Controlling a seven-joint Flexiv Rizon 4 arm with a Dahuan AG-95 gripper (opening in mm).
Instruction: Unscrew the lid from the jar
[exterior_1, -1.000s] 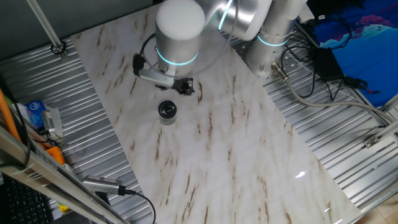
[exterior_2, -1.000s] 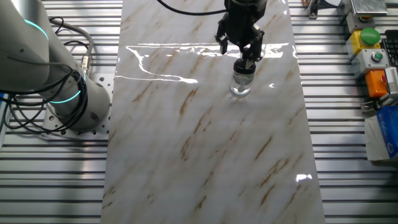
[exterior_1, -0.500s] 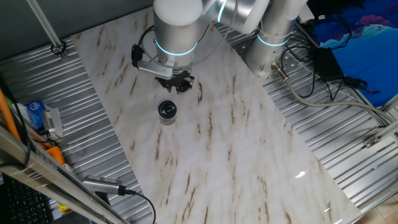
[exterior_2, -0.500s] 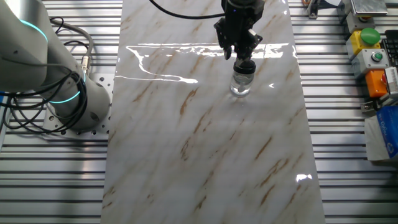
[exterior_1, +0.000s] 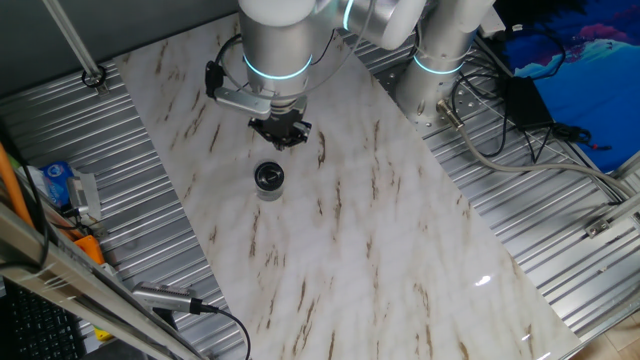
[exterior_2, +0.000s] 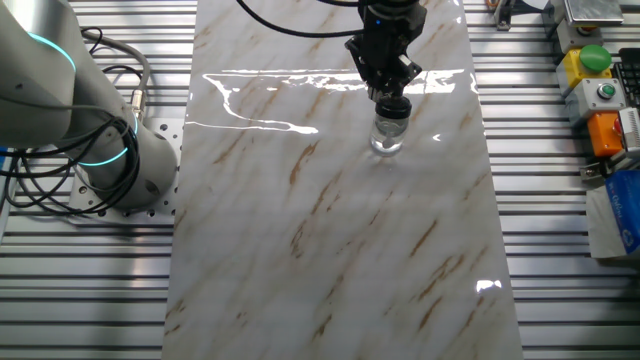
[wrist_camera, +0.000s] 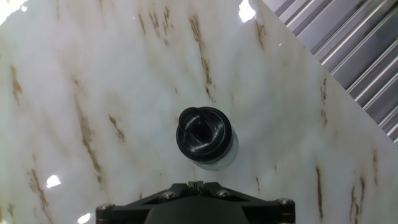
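Note:
The jar (exterior_1: 268, 190) stands upright on the marble table, its clear body showing under the black lid (exterior_1: 268, 176) that sits on top. In the other fixed view the jar (exterior_2: 387, 139) and lid (exterior_2: 392, 108) stand just below my gripper (exterior_2: 388, 88). In the hand view the lid (wrist_camera: 202, 132) is centred ahead of my gripper (wrist_camera: 196, 184), with the jar's clear rim (wrist_camera: 227, 155) showing beside it. The gripper (exterior_1: 281, 137) hovers above and just behind the lid, apart from it. Its fingers are closed together and hold nothing.
The marble tabletop (exterior_1: 350, 250) lies on ribbed metal framing. A control box with coloured buttons (exterior_2: 600, 85) stands at one side. Cables (exterior_1: 500, 120) and the robot base (exterior_2: 100, 130) are at the table's edges. Blue and orange items (exterior_1: 60, 190) lie off the table.
The wrist has turned above the jar and the fingers, spread a second ago, have closed together. The jar and lid have not moved.

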